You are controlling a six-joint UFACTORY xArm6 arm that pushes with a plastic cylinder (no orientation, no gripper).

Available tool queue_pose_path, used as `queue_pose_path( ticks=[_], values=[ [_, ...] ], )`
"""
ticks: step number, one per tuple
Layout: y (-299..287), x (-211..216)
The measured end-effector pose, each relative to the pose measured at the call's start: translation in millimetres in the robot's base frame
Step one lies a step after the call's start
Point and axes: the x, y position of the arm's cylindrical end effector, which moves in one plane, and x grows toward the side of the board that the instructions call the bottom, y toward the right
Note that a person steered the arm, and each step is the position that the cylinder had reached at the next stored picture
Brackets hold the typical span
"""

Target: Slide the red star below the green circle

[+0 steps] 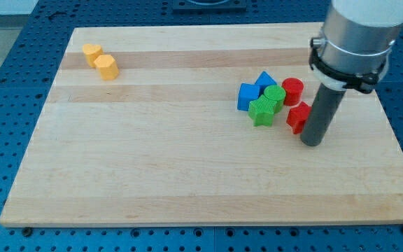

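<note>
Wooden board, upright rod, my tip touching red star, no jaws visible, green circle nearby

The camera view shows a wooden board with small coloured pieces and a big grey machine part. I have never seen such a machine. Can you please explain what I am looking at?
This is one picture from a single camera; where it is mounted is not recorded. The grey cylinder at the view's upper right is the end of a robot arm. It has no hand: it ends in a dark rod, and my tip slides on the wooden board to push blocks. Nothing is held.

My tip stands just right of the red star, close against it. Left of that lie the green circle, a green star, a blue cube, a blue block and a red cylinder, clustered together. Two yellow blocks sit at the upper left.
</note>
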Motion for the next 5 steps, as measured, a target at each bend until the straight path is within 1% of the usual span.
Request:
queue_pose_path(
  ticks=[1, 2, 3, 4, 5],
  values=[
    [8.0, 0.4],
    [49.2, 5.5],
    [100.2, -22.6],
    [95.2, -14.3],
    [77.8, -13.7]
  ],
)
